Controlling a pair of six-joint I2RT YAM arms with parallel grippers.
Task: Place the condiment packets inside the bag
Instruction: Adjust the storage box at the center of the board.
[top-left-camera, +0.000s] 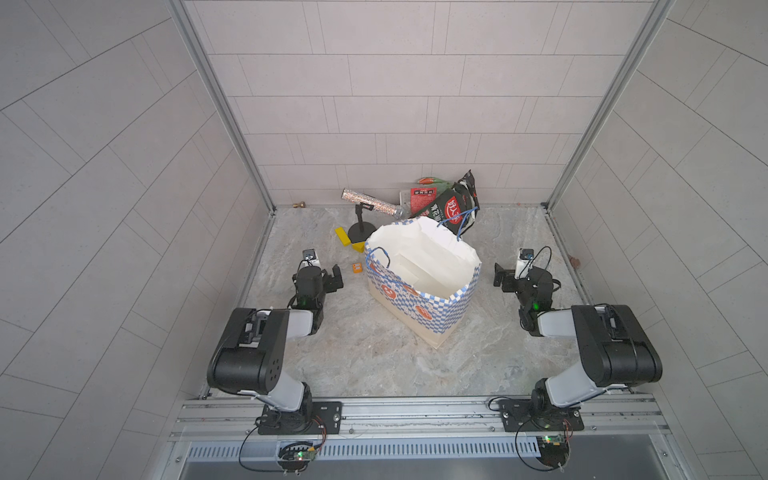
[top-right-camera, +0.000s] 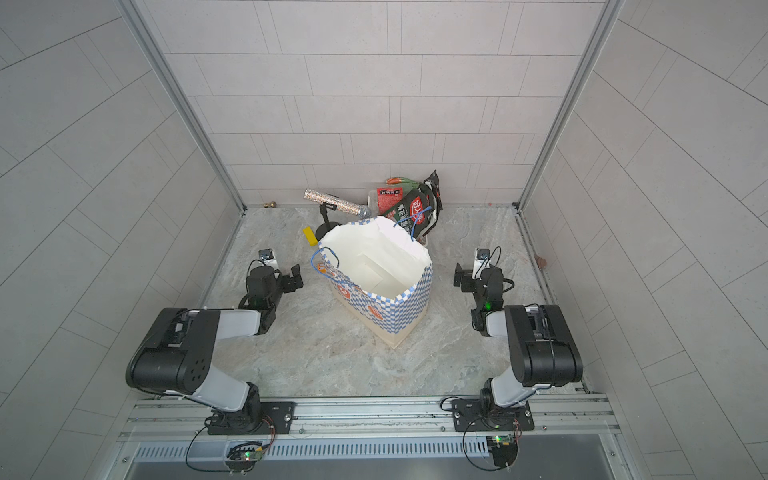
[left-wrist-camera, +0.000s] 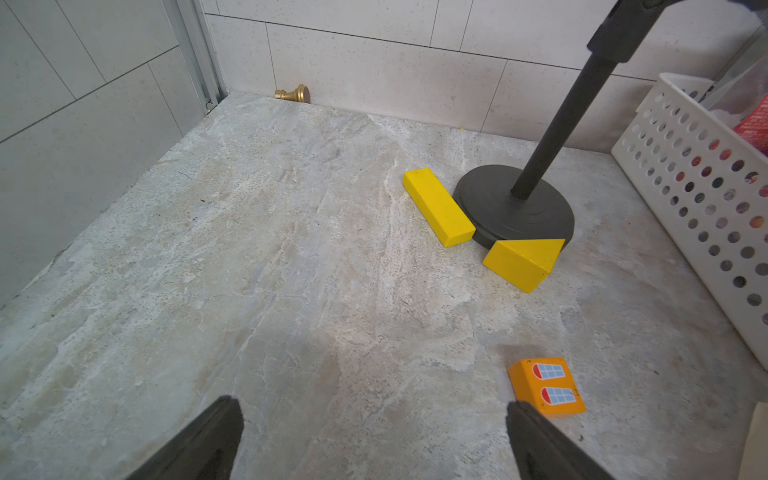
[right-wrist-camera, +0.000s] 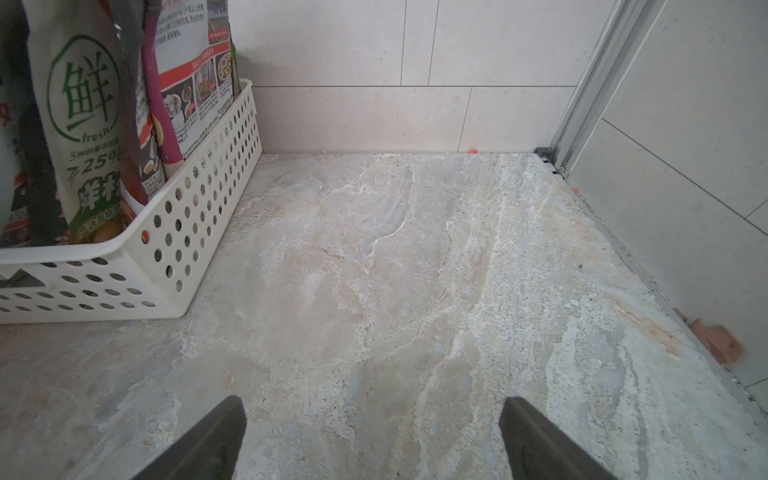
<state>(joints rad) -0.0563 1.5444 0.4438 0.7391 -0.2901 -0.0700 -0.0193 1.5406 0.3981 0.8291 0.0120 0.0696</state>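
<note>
Tiled walls enclose a marbled stone table (top-left-camera: 374, 365).

Bag (top-left-camera: 432, 316): upright at mid-table between the two arms, mouth open, white inside, blue cord handles at the rim.

Packets (top-left-camera: 449, 205): outside the bag, standing on end in a white perforated basket (right-wrist-camera: 199, 199) behind it, against the back wall. The right wrist view shows a green-and-white one (right-wrist-camera: 83, 124) in front, with dark and maroon ones behind it.

Left gripper (top-left-camera: 334, 276): low over the table beside the bag, not touching it. Jaws are spread wide with nothing between them; the left wrist view shows bare stone in the gap (left-wrist-camera: 374, 407).

Right gripper (top-left-camera: 503, 276): on the bag's opposite side, apart from it. Jaws are likewise spread wide and hold nothing (right-wrist-camera: 372, 405).

Other items:
- A glittery tube (top-left-camera: 370, 202) rests on a black stand (left-wrist-camera: 515, 208).
- A yellow bar (left-wrist-camera: 438, 207) and a yellow wedge (left-wrist-camera: 519, 264) touch the stand's base.
- An orange block (left-wrist-camera: 546, 386) lies just beside one left finger.
- A brass knob (left-wrist-camera: 297, 93) sits at the back wall.
</note>
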